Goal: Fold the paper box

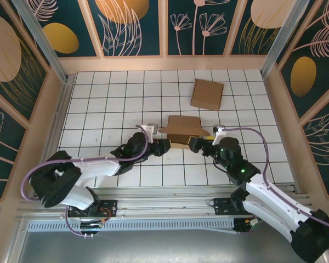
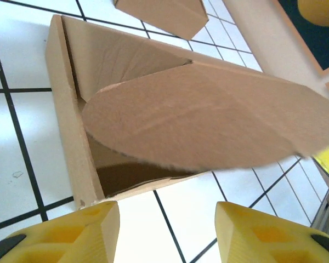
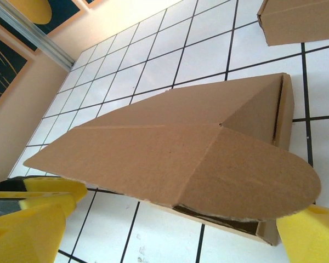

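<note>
Left end effector (image 1: 160,147) sat low at the box's near-left corner, and its wrist view showed the yellow fingers (image 2: 60,230) parted with only bare tile between them, gripping nothing. Right end effector (image 1: 198,144) mirrored it at the near-right corner, fingers (image 3: 27,216) spread wide and also empty.

Between the two lay the paper box (image 1: 183,130), roughly mid-bench, base flat on the tiles but far from closed. Its lid stood propped at a slant, and a rounded flap (image 2: 197,120) hung out over the open cavity rather than tucked inside. From the right wrist the lid (image 3: 181,148) looked creased, with a gap along the near edge.

By my reading this was the closing stage, between grips. The next move called for one side to steady the wall while the other turned the rounded flaps inward, then pressed the lid down. Loose card may well spring back.

Further out, a second box (image 1: 206,94) lay flat and shut, well apart on the white gridded bench (image 1: 109,98).
</note>
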Motion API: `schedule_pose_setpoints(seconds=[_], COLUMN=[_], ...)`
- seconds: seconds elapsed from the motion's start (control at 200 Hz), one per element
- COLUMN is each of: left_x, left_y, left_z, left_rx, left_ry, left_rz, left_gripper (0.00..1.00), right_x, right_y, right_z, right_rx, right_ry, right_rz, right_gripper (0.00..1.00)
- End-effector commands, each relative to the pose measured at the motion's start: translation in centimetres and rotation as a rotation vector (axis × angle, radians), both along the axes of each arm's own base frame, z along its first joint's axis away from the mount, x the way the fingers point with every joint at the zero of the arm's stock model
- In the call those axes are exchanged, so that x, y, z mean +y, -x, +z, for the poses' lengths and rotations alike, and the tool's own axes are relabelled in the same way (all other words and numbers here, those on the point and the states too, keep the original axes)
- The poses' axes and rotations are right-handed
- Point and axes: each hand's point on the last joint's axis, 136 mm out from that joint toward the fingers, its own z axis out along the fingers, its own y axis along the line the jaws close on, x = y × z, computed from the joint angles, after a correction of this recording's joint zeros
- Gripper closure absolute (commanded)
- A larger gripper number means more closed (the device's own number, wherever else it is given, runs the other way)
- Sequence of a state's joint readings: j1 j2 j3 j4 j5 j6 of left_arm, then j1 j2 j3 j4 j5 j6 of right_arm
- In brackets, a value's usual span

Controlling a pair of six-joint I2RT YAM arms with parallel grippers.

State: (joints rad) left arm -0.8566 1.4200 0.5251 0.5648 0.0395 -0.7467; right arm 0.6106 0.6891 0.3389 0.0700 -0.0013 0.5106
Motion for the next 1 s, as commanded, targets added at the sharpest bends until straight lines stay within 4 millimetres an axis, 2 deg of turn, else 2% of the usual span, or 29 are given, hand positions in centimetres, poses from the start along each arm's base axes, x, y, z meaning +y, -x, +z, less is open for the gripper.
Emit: schedule_pose_setpoints(seconds=[0.0, 0.075, 0.155, 0.19, 0.21, 0.255, 0.31, 0.39, 0.46, 0.561, 0.611, 0.626, 0.651, 0.741, 0.871, 0.991], left_x=[1.4, 2.3, 4.0, 5.3, 6.1, 7.2, 7.4, 6.8, 6.3, 5.1, 4.3, 4.3, 3.9, 2.8, 1.2, -1.1], left_y=[0.8, 1.3, 1.2, 0.8, 0.5, 0.1, -0.3, -1.4, -2.8, -5.0, -6.0, -6.3, -6.9, -8.3, -8.8, -8.3], left_z=[1.1, 2.9, 5.1, 6.0, 6.2, 7.3, 8.8, 11.0, 11.8, 11.4, 11.0, 10.3, 10.8, 9.2, 6.8, 6.1], left_rx=[0.002, -0.014, -0.014, 0.007, 0.03, 0.034, 0.021, 0.019, 0.048, 0.122, 0.145, 0.16, 0.157, 0.216, 0.302, 0.372], left_ry=[0.015, 0.03, 0.037, 0.027, 0.006, -0.017, -0.025, 0.016, 0.055, 0.083, 0.056, 0.038, 0.031, 0.014, 0.045, 0.127], left_rz=[0.031, 0.05, 0.123, 0.202, 0.253, 0.313, 0.321, 0.297, 0.264, 0.192, 0.157, 0.152, 0.138, 0.1, 0.039, -0.07], left_gripper=[0.51, 0.52, 0.52, 0.51, 0.5, 0.42, 0.36, 0.35, 0.37, 0.46, 0.49, 0.49, 0.5, 0.55, 0.61, 0.68], right_x=[-0.6, -1.2, -2.8, -3.1, -4.0, -4.6, -4.6, -4.9, -4.9, -4.1, -3.8, -3.7, -3.6, -3.1, -2.7, -2.5], right_y=[0.1, -0.3, -1.3, -1.8, -2.4, -3.5, -4.8, -6.1, -6.8, -7.6, -8.0, -8.1, -8.3, -8.4, -7.9, -7.4], right_z=[2.9, 5.1, 6.9, 7.2, 7.3, 7.5, 7.3, 7.3, 7.1, 6.0, 5.1, 4.8, 4.4, 2.9, 0.4, -0.9], right_rx=[-0.017, -0.043, -0.03, -0.001, 0.018, 0.07, 0.143, 0.208, 0.221, 0.276, 0.307, 0.322, 0.337, 0.386, 0.473, 0.505], right_ry=[0.001, -0.007, -0.028, -0.038, -0.046, -0.078, -0.143, -0.209, -0.197, -0.167, -0.168, -0.169, -0.173, -0.174, -0.164, -0.196], right_rz=[-0.027, -0.061, -0.162, -0.185, -0.218, -0.216, -0.154, -0.069, -0.027, 0.039, 0.058, 0.062, 0.065, 0.073, 0.071, 0.057], right_gripper=[0.01, 0.01, 0.01, 0.01, 0.01, 0.01, 0.01, 0.01, 0.01, 0.01, 0.06, 0.07, 0.08, 0.14, 0.21, 0.28])
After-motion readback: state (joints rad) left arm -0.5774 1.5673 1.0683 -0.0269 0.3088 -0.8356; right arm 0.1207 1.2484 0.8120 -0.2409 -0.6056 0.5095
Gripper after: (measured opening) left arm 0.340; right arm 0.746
